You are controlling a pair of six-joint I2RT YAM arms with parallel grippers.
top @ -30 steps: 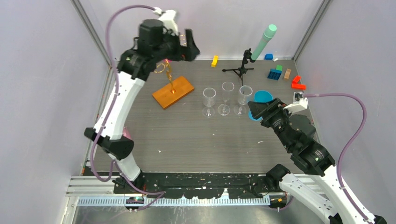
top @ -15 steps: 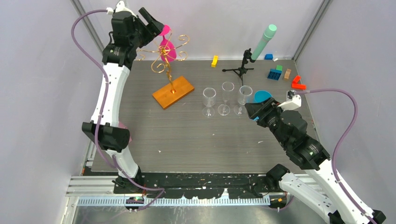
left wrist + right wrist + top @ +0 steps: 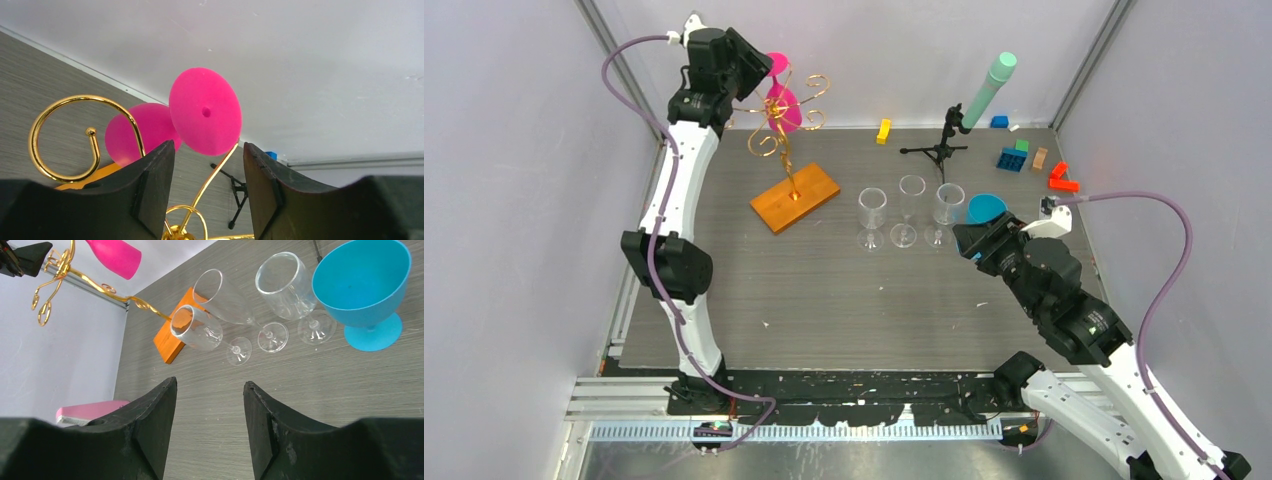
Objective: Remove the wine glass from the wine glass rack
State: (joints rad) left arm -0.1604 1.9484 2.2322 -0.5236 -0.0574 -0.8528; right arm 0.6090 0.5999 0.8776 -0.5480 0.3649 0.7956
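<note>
The pink wine glass [image 3: 784,104] is hanging upside down on the wine glass rack [image 3: 795,197] at the back left of the table. Its foot is up top and its bowl hangs below among the gold curls.

In the left wrist view the round foot faces me almost flat on. So I'd say the long axis runs roughly away from the fingers, tipped down and to the left toward the bowl. The stem is hidden behind the foot, so I can't see where the wire hooks it.

The left gripper [image 3: 207,150] is right there, just short of the foot. Its fingers are about half open with nothing between them, and the foot sits centred just above the gap. They aren't touching as far as I can tell.

My guess is the next bit is easing forward past the foot to close on the stem. Then it needs sliding out along the curl, not pulling straight back.

The right gripper [image 3: 210,385] is also about half open and holding nothing. It is well apart from the rack, by the 3 clear glasses [image 3: 235,305] and the blue goblet [image 3: 362,287]. Left arm's job, clearly.
</note>
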